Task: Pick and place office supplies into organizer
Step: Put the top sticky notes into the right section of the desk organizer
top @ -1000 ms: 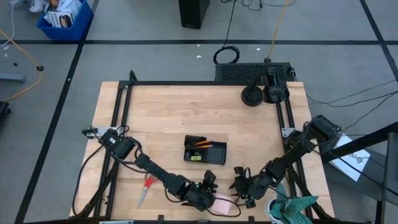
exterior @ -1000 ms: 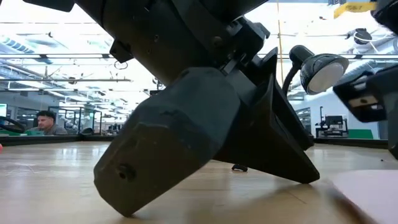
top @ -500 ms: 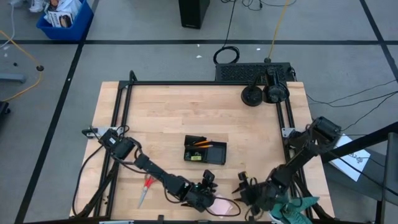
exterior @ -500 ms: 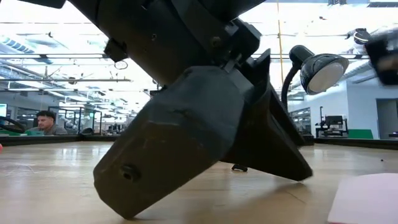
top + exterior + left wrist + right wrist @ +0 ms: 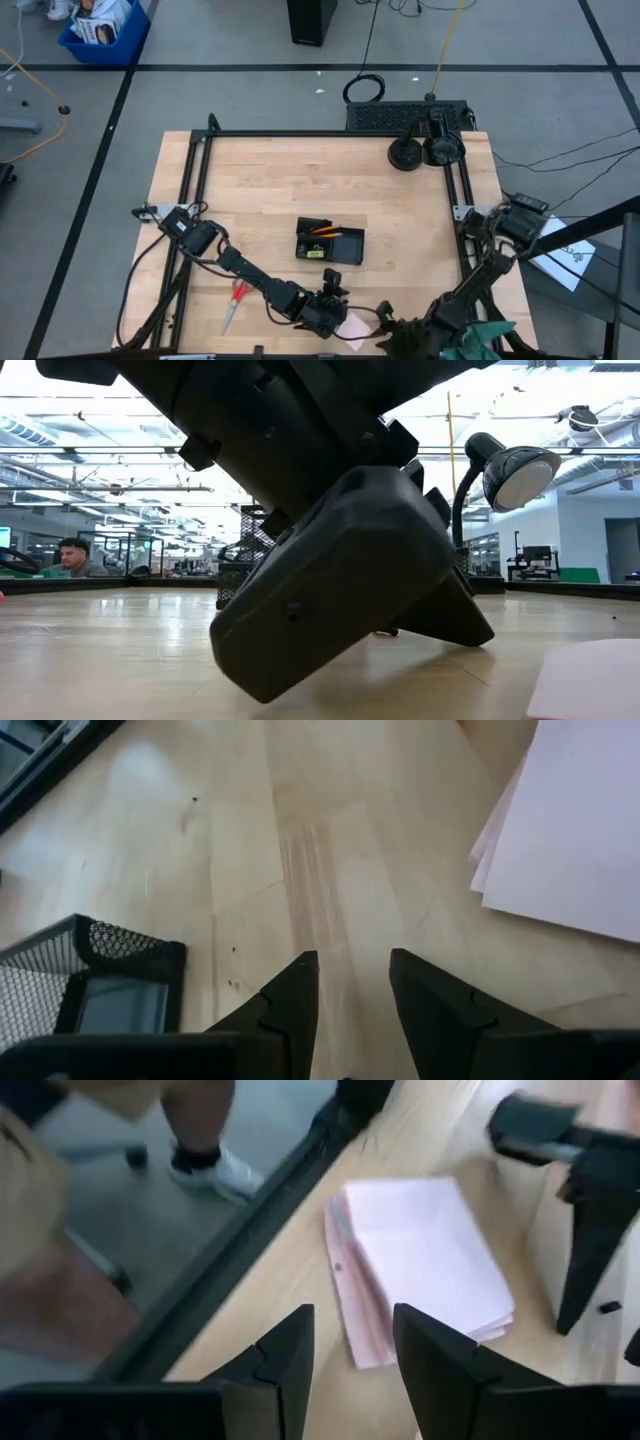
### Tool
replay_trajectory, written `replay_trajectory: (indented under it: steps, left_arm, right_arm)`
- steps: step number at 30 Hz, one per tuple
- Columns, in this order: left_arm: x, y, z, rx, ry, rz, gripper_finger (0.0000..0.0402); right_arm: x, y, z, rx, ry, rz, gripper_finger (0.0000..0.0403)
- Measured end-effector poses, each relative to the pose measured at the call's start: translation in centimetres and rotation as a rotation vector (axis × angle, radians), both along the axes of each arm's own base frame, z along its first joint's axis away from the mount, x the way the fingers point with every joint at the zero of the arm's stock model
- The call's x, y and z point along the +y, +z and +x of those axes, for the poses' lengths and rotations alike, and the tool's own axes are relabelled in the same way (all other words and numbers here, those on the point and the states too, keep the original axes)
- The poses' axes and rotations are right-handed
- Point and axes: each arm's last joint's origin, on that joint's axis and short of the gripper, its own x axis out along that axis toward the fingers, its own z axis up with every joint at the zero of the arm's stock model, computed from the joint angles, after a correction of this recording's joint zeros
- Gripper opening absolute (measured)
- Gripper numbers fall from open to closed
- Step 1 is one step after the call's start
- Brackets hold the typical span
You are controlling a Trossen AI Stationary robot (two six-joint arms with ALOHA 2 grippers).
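Your wooden table (image 5: 260,190) holds the organizer (image 5: 329,242) mid-table. The pink sticky-note pad (image 5: 420,1260) lies flat at the near edge, between both arms. Your left pincer (image 5: 352,1005), released and empty, hangs just beside it; your right pincer (image 5: 352,1370) is likewise released, slightly farther off.

wooden table (image 5: 260,180): organizer (image 5: 329,243), scissors (image 5: 234,305), pink pad (image 5: 352,327)

organizer (image 5: 330,243) mid-table, pencils (image 5: 324,231) inside, scissors (image 5: 235,304) front-left — sticky-note pad (image 5: 355,327) at front edge
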Motion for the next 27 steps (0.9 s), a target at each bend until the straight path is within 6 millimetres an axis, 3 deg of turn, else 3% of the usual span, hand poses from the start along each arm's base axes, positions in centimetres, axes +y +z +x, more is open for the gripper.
replay_trajectory:
  steps: [8, 15, 27]
  left_arm:
    - [-0.1, -0.1, -0.2, 0.037, 0.037, -0.126, 0.0136]
    - [-0.3, -0.1, -0.3, 0.048, 0.043, -0.198, 0.0136]
    - [-0.4, 0.0, -0.1, 0.061, 0.038, -0.278, 0.0136]
  right_arm:
    - [0.8, -0.5, 1.4, -0.009, -0.027, -0.192, 0.013]
    - [0.7, -0.3, 1.9, -0.011, -0.021, -0.198, 0.013]
    - [0.6, -2.0, 2.9, -0.025, -0.005, -0.253, 0.013]
